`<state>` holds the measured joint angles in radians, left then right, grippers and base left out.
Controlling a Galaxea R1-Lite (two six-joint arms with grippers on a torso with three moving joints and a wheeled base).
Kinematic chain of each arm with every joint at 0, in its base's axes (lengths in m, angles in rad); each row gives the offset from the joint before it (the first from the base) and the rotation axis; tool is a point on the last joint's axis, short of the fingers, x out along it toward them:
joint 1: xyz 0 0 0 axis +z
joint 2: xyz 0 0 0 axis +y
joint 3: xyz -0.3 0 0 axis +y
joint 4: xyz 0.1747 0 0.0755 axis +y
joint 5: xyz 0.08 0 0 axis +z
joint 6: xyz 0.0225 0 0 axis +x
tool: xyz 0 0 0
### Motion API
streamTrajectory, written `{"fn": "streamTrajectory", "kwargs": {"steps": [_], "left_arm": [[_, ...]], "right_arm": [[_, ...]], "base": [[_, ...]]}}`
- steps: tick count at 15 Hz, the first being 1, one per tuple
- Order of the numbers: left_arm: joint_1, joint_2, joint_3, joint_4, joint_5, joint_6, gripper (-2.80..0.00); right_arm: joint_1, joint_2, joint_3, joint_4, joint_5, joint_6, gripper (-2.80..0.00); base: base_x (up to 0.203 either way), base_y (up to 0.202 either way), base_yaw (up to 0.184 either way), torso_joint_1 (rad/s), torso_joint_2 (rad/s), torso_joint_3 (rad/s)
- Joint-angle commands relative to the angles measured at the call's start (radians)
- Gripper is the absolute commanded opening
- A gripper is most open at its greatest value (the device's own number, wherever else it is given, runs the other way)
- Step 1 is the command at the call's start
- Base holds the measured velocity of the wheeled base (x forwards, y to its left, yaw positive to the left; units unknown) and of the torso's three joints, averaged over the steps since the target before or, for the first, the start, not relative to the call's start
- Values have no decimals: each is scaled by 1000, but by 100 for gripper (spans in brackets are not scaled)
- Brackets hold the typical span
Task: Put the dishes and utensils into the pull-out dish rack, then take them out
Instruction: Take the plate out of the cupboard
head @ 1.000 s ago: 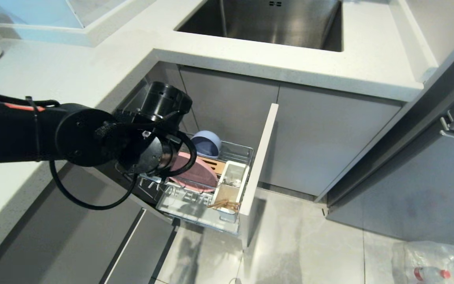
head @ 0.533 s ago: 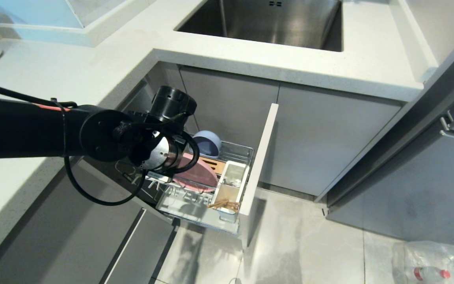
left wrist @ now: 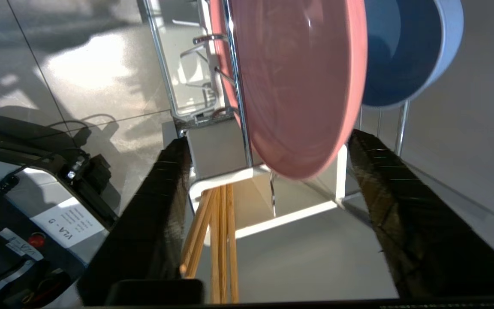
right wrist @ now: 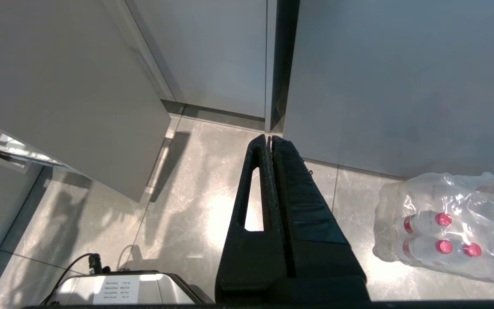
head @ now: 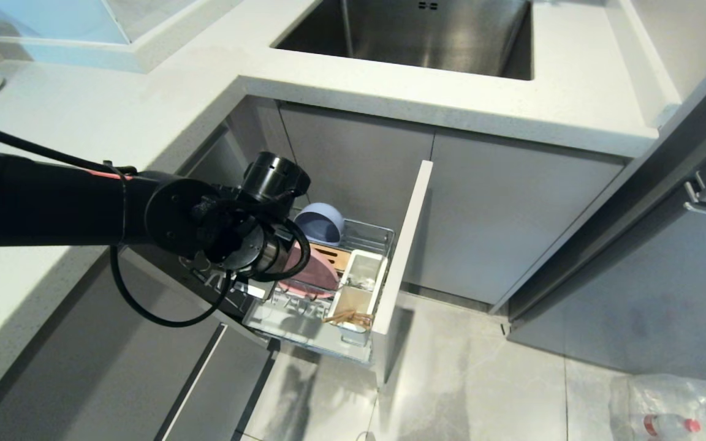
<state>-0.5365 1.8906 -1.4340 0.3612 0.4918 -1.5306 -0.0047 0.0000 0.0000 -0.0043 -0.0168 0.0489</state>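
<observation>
Left gripper [left wrist: 268, 148] stood parted, straddling the round matte pink plate [left wrist: 298, 86].
Best to move on in and close on the plate, clear of the chrome wire rack [left wrist: 234, 86].

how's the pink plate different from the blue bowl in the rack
The plate is pink, wide and shallow; the bowl is pale blue, smaller and deep. The plate stands nearer the open left gripper, and the bowl sits behind it. Both stand on edge in the wire rack.
</observation>
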Motion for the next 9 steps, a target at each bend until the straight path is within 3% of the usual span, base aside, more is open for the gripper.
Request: {"fn": "streamTrajectory", "kwargs": {"steps": [1,9], "left_arm": [[11,15,-4,-5,-2,-8,0],[41,99,-86,-31,-29,-4,0]], "right_arm": [[0,2,0,0,0,0,-280],[0,2,0,0,0,0,-280]], "base": [[0,0,0,0,0,0],[0,0,0,0,0,0]]}}
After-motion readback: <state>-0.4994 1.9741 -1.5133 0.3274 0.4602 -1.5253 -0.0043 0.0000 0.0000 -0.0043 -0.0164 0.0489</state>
